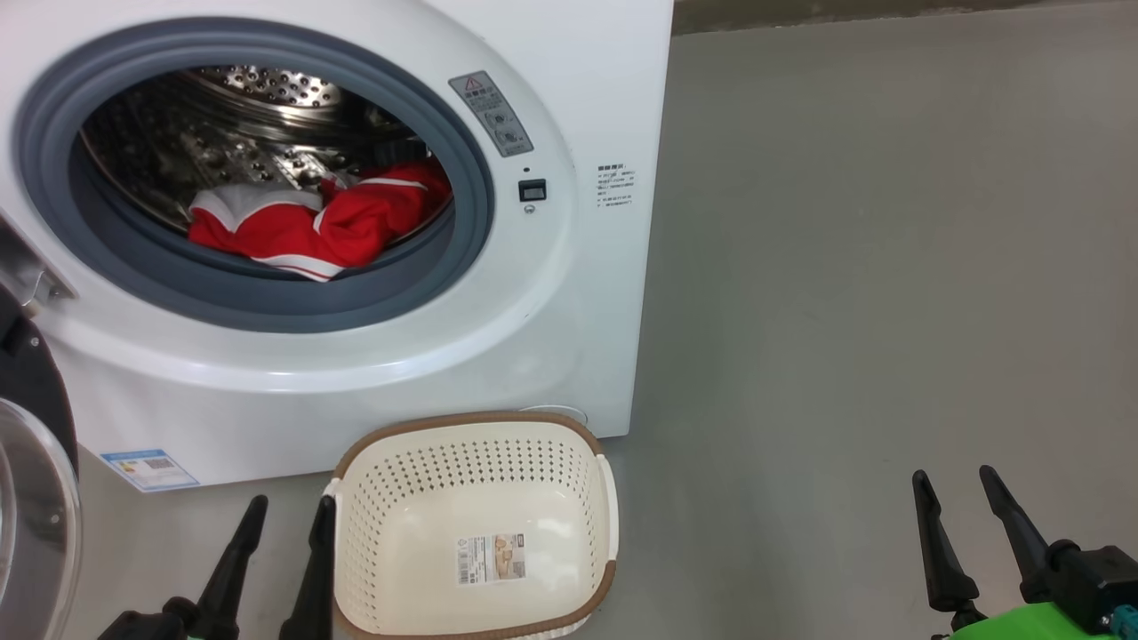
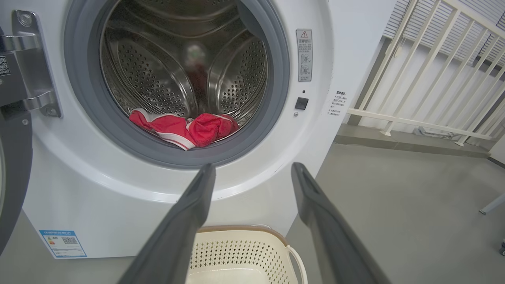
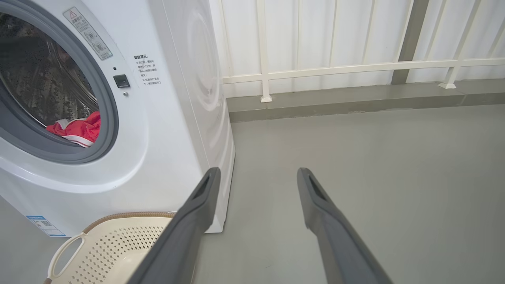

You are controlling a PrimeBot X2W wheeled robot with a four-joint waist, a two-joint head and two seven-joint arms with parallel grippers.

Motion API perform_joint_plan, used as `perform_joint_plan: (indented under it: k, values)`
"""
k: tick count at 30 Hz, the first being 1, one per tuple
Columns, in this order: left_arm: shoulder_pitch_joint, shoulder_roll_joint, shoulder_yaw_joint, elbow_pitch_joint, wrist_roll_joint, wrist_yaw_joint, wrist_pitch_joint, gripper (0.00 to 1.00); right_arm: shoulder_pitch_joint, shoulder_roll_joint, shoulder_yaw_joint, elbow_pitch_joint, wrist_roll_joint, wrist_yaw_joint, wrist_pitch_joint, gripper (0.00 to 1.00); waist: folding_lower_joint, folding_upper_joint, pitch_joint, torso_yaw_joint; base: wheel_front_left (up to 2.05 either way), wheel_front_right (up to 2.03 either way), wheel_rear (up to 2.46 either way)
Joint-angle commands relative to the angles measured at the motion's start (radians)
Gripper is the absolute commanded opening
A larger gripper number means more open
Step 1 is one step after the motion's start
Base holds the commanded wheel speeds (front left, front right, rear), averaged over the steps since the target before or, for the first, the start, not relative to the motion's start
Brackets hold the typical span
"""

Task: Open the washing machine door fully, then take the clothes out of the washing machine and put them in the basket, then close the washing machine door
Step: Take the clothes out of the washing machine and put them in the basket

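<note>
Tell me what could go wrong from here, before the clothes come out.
1. The clothes reach onto the grey seal; a tool reaching in may pinch rubber with the fabric.
2. The washing machine door stands open on the left tool's side; that arm's swing could knock it.
3. The basket stands right beside the left tool; lifting that arm could nudge it away.

Light: bright, even, diffuse daylight; no hard shadows on the floor (image 1: 889,267).
Dark zone: inside of the drum (image 2: 158,71), dimmer than the white washing machine (image 3: 189,79) front.
Glare: glints on drum steel; pale sheen on the washing machine door (image 1: 27,516) glass and the basket (image 1: 382,533) bottom.
Distortion: wrist views, railing (image 2: 414,123) and cabinet edges bowed.
Focus: sharp; smeared reflection at drum's back.
</note>
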Motion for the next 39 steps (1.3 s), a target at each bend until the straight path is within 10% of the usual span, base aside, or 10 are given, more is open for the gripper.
perform_joint_plan:
  k: [1, 21, 39]
  values:
    - [-0.039, 0.007, 0.036, -0.018, 0.007, -0.006, -0.005, 1.0, -0.037, -0.011, 0.026, -0.023, 0.001, 0.005, -0.009, 1.0, 0.0, 0.0, 0.001, 0.0, 0.0, 0.0, 0.0]
    - [-0.14, 0.007, 0.044, 0.128, 0.044, -0.006, -0.005, 1.0, -0.084, -0.003, 0.03, -0.037, -0.002, 0.005, -0.009, 1.0, 0.0, 0.0, 0.1, -0.012, 0.0, 0.0, 0.0]
    - [-0.799, 0.066, 0.023, 0.59, 0.11, -0.006, -0.005, 1.0, -0.24, 0.006, 0.056, -0.067, 0.008, 0.005, -0.009, 1.0, 0.0, 0.0, 0.39, -0.082, 0.0, 0.0, 0.0]
